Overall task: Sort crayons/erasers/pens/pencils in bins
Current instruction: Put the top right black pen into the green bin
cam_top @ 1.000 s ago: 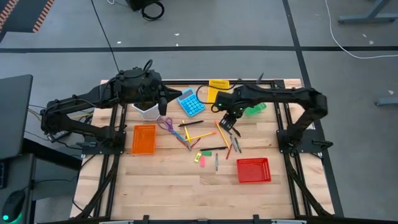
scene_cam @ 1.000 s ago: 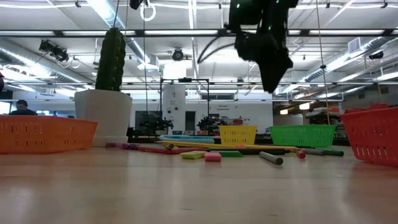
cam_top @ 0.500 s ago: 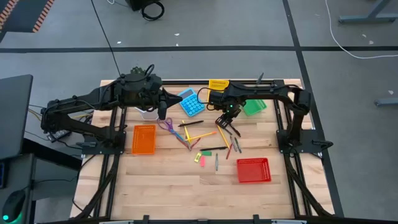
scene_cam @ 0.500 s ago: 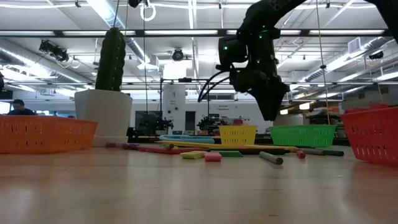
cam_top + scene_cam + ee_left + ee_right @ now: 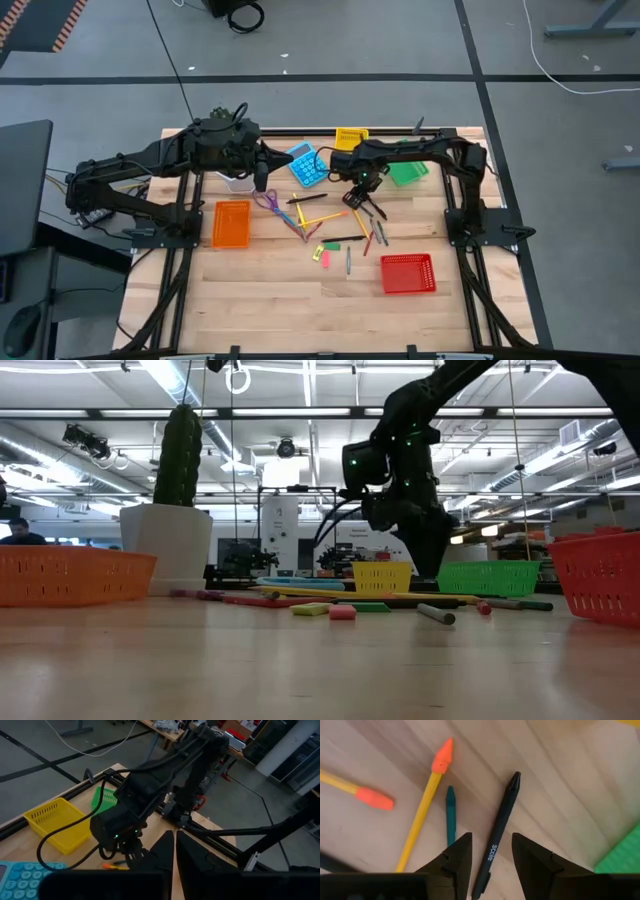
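Wood-plank table [image 5: 280, 290] on grey concrete floor [image 5: 320, 45], ceiling strip lights [image 5: 310, 412] overhead

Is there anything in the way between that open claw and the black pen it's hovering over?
Nothing visible. The right gripper hangs open with the slim black pen lying between its two dark fingers. A small teal crayon and a yellow pencil lie beside the pen, not across it.

One legible marking is found: the word "scale", printed in white lettering along the barrel of the black pen [image 5: 496, 840], as seen in the right wrist view. The keys of the blue calculator [image 5: 307, 165] cannot be read.
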`<state>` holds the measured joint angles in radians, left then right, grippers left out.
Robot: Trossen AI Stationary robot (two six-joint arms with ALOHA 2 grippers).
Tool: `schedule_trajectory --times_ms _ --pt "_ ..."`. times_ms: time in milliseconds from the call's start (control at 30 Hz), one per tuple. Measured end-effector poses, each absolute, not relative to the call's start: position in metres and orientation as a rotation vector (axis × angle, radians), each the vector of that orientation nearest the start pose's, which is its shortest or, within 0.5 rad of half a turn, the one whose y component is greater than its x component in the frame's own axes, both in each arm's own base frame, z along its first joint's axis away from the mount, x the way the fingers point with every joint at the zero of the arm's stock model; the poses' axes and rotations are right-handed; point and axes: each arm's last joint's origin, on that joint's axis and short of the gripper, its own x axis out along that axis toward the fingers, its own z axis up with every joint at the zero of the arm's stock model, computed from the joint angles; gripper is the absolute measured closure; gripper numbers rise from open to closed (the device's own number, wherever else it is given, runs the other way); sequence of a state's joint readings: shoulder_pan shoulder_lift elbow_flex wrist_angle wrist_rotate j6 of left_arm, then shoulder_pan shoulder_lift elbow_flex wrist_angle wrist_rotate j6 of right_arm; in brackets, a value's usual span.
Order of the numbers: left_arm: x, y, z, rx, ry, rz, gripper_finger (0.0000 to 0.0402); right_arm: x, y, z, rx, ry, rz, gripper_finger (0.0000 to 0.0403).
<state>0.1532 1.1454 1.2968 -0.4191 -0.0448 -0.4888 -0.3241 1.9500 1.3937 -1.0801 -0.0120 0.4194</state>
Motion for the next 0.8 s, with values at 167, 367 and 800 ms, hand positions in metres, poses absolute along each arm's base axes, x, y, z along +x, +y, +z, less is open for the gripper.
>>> schedule_trajectory --times_ms 167,367,800 --pt "0.234 0.038 0.415 -0.499 0.215 0.259 0.0383 0.327 -0.110 0.159 0.583 1.605 -0.597 0.0258" --pt "0.234 0.037 0.414 -0.499 0.219 0.260 0.0379 0.309 -0.103 0.142 0.607 1.661 -0.604 0.0258" --pt "0.234 0.038 0.414 -0.498 0.220 0.262 0.0382 0.300 -0.091 0.143 0.620 1.594 -0.633 0.0277"
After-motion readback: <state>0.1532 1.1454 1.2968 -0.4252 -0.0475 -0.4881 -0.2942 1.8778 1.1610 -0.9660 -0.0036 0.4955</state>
